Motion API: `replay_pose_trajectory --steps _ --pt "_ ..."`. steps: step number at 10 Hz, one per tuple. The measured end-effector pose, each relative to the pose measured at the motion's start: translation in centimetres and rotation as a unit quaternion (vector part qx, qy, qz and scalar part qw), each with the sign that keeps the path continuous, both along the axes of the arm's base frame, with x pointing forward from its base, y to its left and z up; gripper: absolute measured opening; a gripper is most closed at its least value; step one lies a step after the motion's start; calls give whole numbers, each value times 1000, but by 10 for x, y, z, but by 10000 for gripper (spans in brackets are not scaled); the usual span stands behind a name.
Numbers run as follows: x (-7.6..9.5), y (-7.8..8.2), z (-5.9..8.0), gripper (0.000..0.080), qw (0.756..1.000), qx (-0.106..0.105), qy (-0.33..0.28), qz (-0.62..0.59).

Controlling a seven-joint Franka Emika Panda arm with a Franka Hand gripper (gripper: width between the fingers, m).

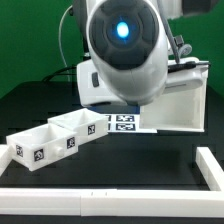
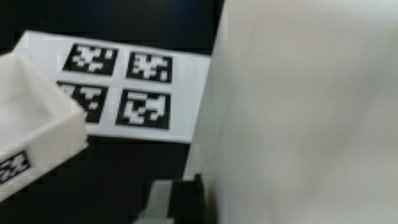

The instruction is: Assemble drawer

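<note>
The drawer's large hollow white casing (image 1: 172, 98) is held up off the table at the back on the exterior view's right. Its two smaller trays (image 1: 32, 146) (image 1: 76, 130) sit side by side on the exterior view's left, tags on their fronts. My arm's round wrist body (image 1: 122, 45) hangs in front of the casing's near side and hides the gripper there. In the wrist view a casing wall (image 2: 302, 110) fills one half of the picture. My gripper (image 2: 205, 205) is shut on that wall's edge: one grey finger (image 2: 169, 203) presses against it and the other is hidden behind it. A tray corner (image 2: 27, 120) shows nearby.
The marker board (image 1: 125, 123) (image 2: 116, 85) lies flat on the black table between the trays and the casing. A long white border rail (image 1: 110, 190) runs along the front edge and turns up the exterior view's right side (image 1: 211, 165).
</note>
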State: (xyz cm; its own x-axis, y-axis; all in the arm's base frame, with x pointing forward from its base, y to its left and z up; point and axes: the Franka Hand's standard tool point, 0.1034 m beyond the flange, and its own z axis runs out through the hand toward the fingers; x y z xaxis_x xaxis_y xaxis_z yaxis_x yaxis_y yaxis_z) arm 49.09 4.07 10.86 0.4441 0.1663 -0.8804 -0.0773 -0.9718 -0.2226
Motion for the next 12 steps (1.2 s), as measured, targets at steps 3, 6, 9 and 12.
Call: replay_pose_trajectory --steps 3,6,9,12 --pt "6 -8 -8 62 1000 -1 13 -2" --pt "30 -22 -32 62 1000 -14 11 -13" --pt "19 -21 -56 62 1000 -11 10 -16" --pt "20 -19 -56 62 1000 -8 6 -14"
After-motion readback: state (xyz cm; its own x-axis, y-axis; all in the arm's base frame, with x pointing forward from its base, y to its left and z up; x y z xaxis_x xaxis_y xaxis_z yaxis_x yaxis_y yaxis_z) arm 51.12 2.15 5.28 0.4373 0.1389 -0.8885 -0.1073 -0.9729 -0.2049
